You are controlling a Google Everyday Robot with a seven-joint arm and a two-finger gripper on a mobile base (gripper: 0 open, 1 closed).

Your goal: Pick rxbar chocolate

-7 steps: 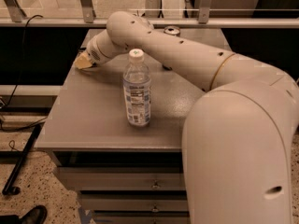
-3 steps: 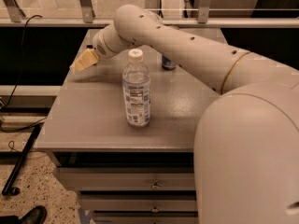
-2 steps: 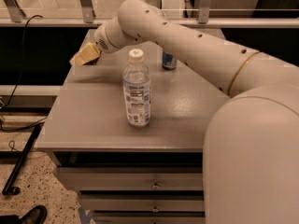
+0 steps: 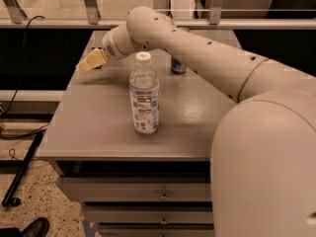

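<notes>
At the far-left corner of the grey table (image 4: pixel 94 132): gripper (image 4: pixel 90 61), tan, tilted down and to the left, hanging just above the tabletop near the back-left edge. Whether it is apart, together or clamped on something, I cannot tell from this angle; it reads as 1 tan wedge.

Arm (image 4: pixel 197 46) reaches in from the right, over the back of the table.

Target, the rxbar chocolate: not plainly seen. A small dark patch (image 4: pixel 97 66) sits right under the base of the gripper. It could be the flat black wrapper or only shadow; I cannot tell which. No wrapper shows anywhere on the open tabletop, so it is most likely at or under the gripper.

Other items, 2 of them:
- clear water bottle (image 4: pixel 144 95), upright, white cap, mid-table, nearer the camera than the gripper and well apart from it.
- can (image 4: pixel 177 66), blue and silver, at the back, mostly hidden by the arm.
Neither is touched.

Below the tabletop: drawers (image 4: pixel 148 194), closed.

Progress, as a judgement: the reach to the correct corner looks done, and the gripper is clear of the bottle and the can. Whether the bar is held yet I cannot tell, since the state of the gripper does not show. If it is not, what remains is the descent, the close on the wrapper and the lift. A thin flat wrapper lying flush on the surface would be hard to catch, so a slip or an empty close is the main risk.
</notes>
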